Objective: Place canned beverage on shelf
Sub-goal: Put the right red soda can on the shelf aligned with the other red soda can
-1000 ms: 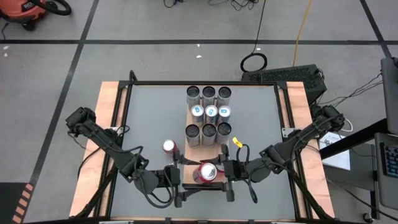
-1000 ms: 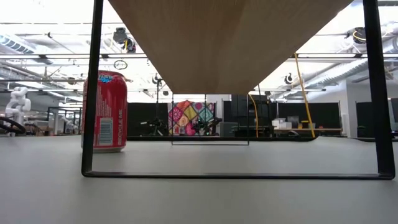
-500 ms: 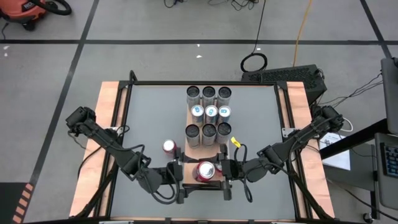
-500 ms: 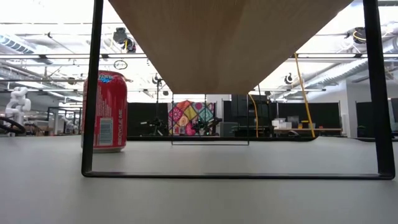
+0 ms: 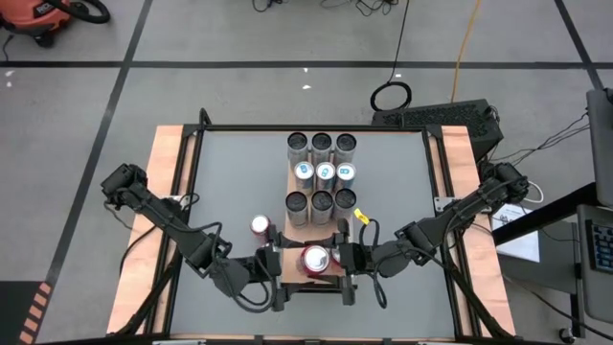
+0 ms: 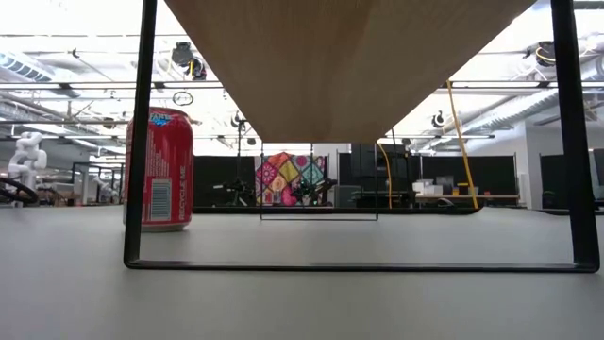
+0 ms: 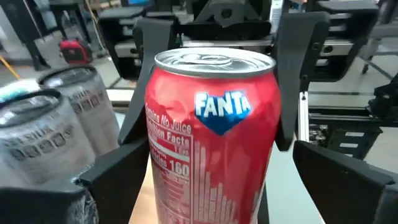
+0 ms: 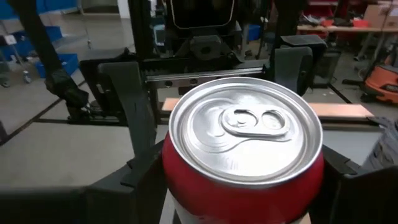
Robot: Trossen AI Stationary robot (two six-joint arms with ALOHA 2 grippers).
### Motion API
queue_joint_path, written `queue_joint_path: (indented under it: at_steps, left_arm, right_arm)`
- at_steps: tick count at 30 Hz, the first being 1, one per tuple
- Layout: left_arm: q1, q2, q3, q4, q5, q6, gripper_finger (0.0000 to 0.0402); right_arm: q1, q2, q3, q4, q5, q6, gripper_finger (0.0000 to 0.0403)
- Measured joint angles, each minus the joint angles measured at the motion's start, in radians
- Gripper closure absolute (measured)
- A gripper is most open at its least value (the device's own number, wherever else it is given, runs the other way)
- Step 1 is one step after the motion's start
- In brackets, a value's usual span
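Holding the red can (image 5: pixel 315 261) between us, we have both grippers at the near end of the shelf (image 5: pixel 294 214); our right gripper (image 5: pixel 343 260) has its fingers (image 8: pixel 336 168) against the can's sides, closed on it; our left gripper (image 5: pixel 279 265) faces it from the other side with its fingers (image 7: pixel 339 168) spread wide and apart from the can, open; the can stands upright over the shelf's near end, its silver top (image 8: pixel 246 129) level and the Fanta lettering (image 7: pixel 222 104) turned toward our left wrist; farther along the shelf stand three rows of three cans (image 5: pixel 321 172), the middle row with blue tops; a second red can (image 5: pixel 260 226) stands upright on the grey table (image 5: pixel 230 172) just beside the shelf's left edge; from table height we see that can (image 6: pixel 159 169) behind the shelf's dark leg (image 6: pixel 140 132), to the left of the wooden board (image 6: pixel 340 57).
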Motion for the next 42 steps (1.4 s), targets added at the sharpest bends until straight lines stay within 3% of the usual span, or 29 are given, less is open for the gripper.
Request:
queue_joint_path:
  at_steps: [5,10,18,30,42]
  left_arm:
    - [-0.042,-0.020,-0.001,-0.010,-0.085,0.019,0.0006]
    - [-0.044,-0.018,-0.001,-0.025,-0.097,-0.015,0.0006]
    - [0.021,-0.018,-0.001,-0.059,-0.001,-0.108,0.0006]
    - [0.048,0.009,0.000,-0.028,0.004,-0.106,0.0008]
    - [0.054,0.016,0.000,-0.008,0.032,-0.097,0.0092]
  right_arm:
    - [0.002,-0.003,0.003,0.025,-0.012,-0.009,0.0165]
    - [0.003,-0.003,0.003,0.032,-0.015,-0.019,0.0165]
    - [0.002,-0.003,0.003,0.029,-0.002,-0.056,0.0165]
    - [0.001,-0.002,0.000,0.025,0.000,-0.069,0.0165]
    - [0.001,-0.002,0.001,0.011,0.004,-0.064,0.0165]
